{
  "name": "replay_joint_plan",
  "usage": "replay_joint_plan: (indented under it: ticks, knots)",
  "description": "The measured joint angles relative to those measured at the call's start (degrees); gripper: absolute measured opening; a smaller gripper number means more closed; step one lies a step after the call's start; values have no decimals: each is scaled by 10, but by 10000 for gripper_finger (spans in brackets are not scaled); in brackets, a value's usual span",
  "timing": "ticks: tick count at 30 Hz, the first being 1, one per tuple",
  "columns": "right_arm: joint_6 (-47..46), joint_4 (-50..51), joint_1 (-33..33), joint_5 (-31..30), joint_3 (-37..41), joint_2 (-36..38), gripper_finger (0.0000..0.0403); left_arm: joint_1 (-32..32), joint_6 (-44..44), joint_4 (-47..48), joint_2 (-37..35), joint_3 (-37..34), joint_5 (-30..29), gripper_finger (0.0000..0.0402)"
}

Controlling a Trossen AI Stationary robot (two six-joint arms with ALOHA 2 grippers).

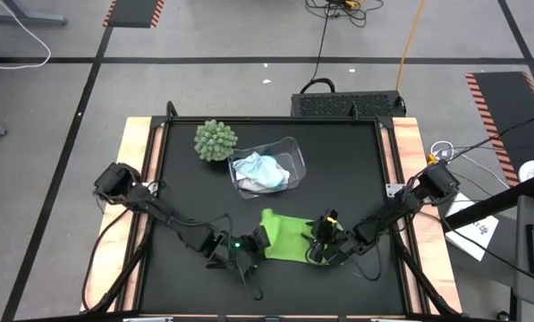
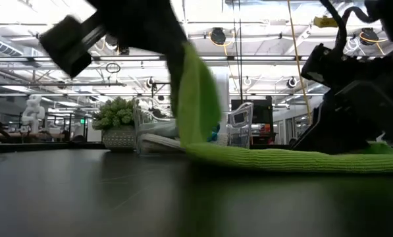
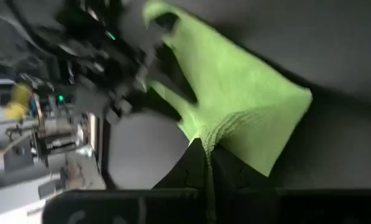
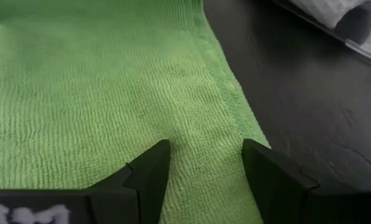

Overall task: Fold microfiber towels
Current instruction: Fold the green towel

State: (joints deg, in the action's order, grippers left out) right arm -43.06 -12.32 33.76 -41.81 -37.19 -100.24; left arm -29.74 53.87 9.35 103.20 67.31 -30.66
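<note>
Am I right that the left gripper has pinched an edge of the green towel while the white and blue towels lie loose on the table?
Not quite. The left gripper is shut on the lime green towel's edge, as the left wrist view shows, but the white and light blue towels sit inside the clear plastic bin, not loose on the table; the high view shows it.

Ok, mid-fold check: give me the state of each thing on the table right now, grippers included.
Lime green towel: spread on the mat, its left edge pinched and lifted.
Left gripper: shut on the lime green towel's edge.
Right gripper: open, fingers resting on the towel's right side.
White and light blue towels: crumpled in the clear bin, unfolded.
Spiky ball plant: upright beside the bin.
</note>
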Motion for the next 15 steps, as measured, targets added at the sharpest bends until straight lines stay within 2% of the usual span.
replay_joint_plan:
  ticks: [6,11,15]
  knots:
    - [-9,-8,0,-4,0,-11,194,18,41,-34,0,17,53,3]
    - [66,-67,0,5,0,-13,194,32,49,-71,2,18,100,4]
    - [97,-107,0,9,0,-13,194,47,58,-92,19,20,108,3]
